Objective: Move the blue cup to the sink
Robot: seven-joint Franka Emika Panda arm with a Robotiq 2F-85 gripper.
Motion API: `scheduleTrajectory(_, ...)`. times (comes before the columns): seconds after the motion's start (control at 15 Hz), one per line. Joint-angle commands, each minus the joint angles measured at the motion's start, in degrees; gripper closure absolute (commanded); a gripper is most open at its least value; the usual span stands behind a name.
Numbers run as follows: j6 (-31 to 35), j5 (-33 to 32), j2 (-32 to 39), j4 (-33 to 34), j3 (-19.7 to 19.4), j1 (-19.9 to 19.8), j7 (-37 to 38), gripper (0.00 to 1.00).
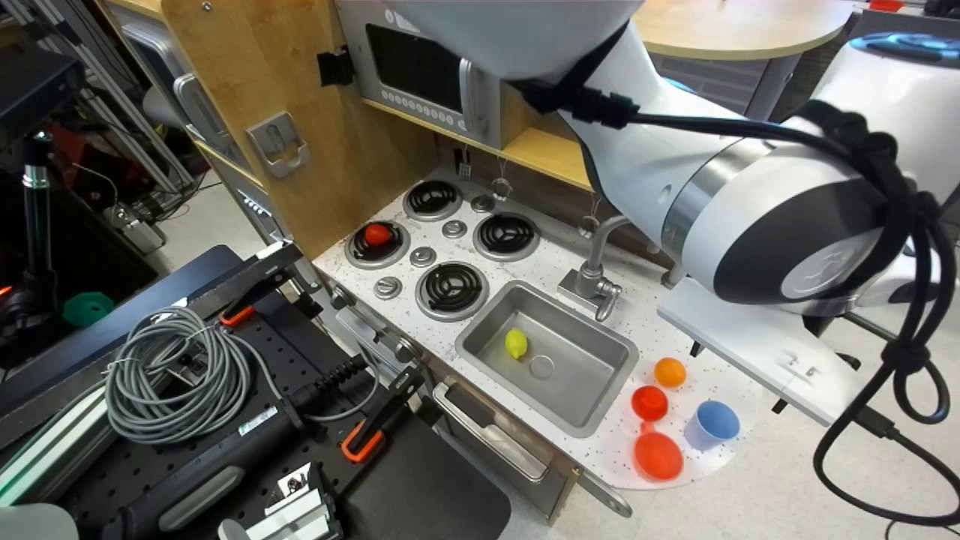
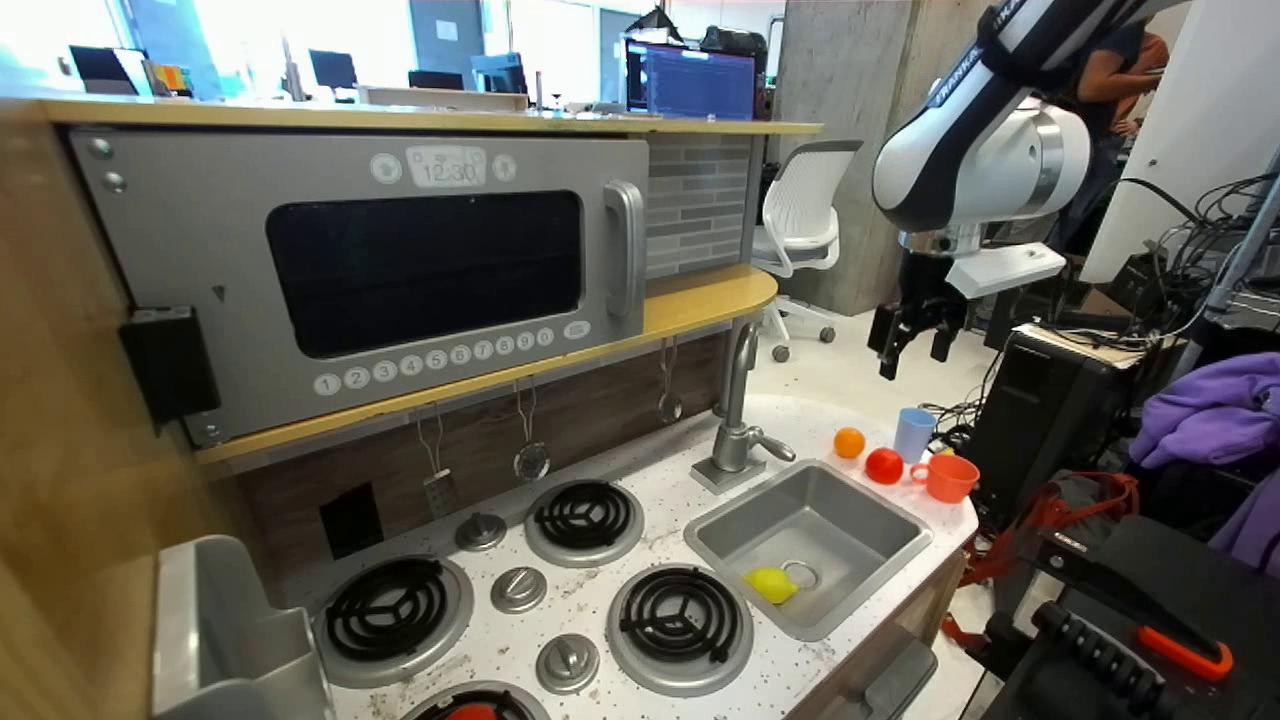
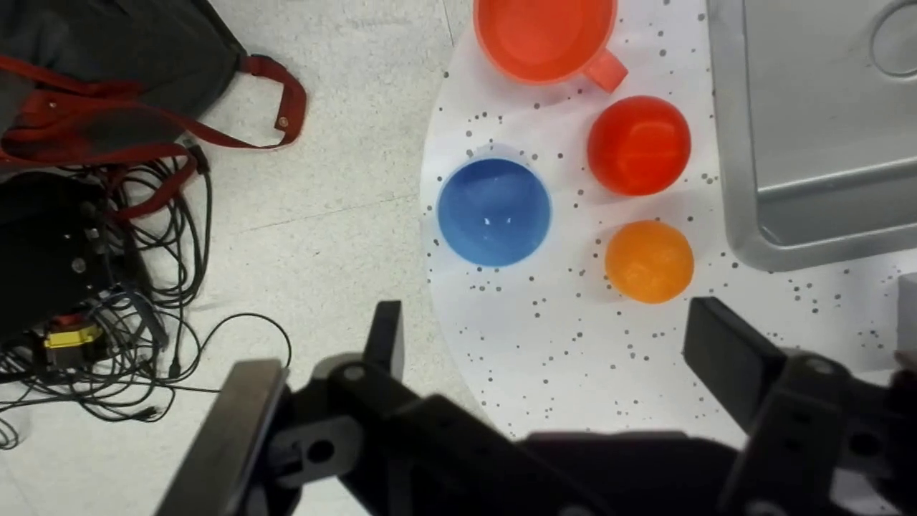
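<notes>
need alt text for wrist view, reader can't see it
Open gripper at the bottom, holding nothing; beyond it, a blue cup stands on a speckled counter. Nearby: a red mug, round red object, round orange object and metal sink.

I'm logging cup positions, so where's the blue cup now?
In the wrist view, the blue cup stands on the white counter near its curved left edge, left of the orange and below the red mug.

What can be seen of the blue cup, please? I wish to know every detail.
The blue cup stands upright, mouth up, near the curved edge of the speckled white counter, which alone appears to touch it. It is round, smooth and plastic-looking, paler outside than inside, with two small glints within; no handle shows, and it looks empty. It stands apart from the orange.
</notes>
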Motion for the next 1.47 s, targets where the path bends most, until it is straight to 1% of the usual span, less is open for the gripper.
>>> scheduleTrajectory(0.0,-2.1,-1.8,2.9,2.9,0.1,0.0,-0.7,0.00)
scheduleTrajectory(0.4,-3.1,-3.2,5.0,3.6,-0.5,1.2,0.0,0.00)
scheduleTrajectory(0.67,-6.5,-3.9,6.1,5.6,-0.5,1.9,0.1,0.00)
scheduleTrajectory(0.87,-8.0,-4.7,7.9,8.3,-1.2,2.8,0.8,0.00)
scheduleTrajectory(1.4,-11.3,-6.7,13.1,14.4,-3.3,3.0,1.9,0.00)
